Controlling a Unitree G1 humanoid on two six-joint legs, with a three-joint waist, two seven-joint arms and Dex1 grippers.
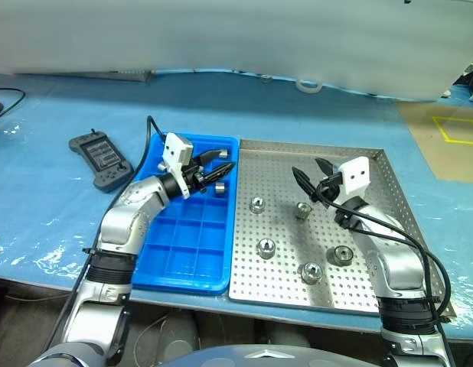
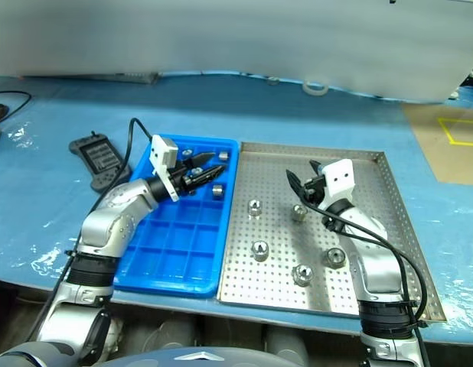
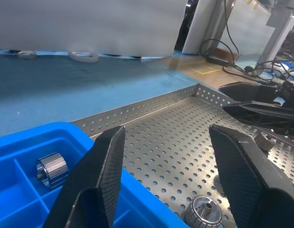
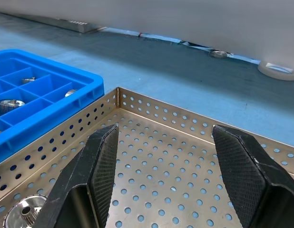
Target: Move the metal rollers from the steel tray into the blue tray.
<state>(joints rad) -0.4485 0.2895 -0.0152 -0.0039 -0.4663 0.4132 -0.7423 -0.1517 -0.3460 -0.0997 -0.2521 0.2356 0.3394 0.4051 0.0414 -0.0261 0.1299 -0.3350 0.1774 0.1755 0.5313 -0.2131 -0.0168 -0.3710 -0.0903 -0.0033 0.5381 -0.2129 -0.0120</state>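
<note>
Overhead, blue sheet (image 1: 313, 115) covers table – white wall behind; left tool (image 1: 218, 169), right tool (image 1: 311, 178) both apart, empty.

Five metal rollers (image 1: 265, 246) lie scattered over the steel tray (image 1: 374, 283), with bare perforated sheet between them and toward its 12 o'clock rim. The blue tray (image 1: 183, 264) has its 6 o'clock compartments free. The left claw (image 1: 219, 170) hangs over its 1 o'clock corner, and the right claw (image 1: 309, 181) over the steel tray's middle.

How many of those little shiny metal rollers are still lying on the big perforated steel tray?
5 on the steel tray: one far-left, one beside the right gripper, one centre-left, one near front, one right. The arm may hide others.
</note>
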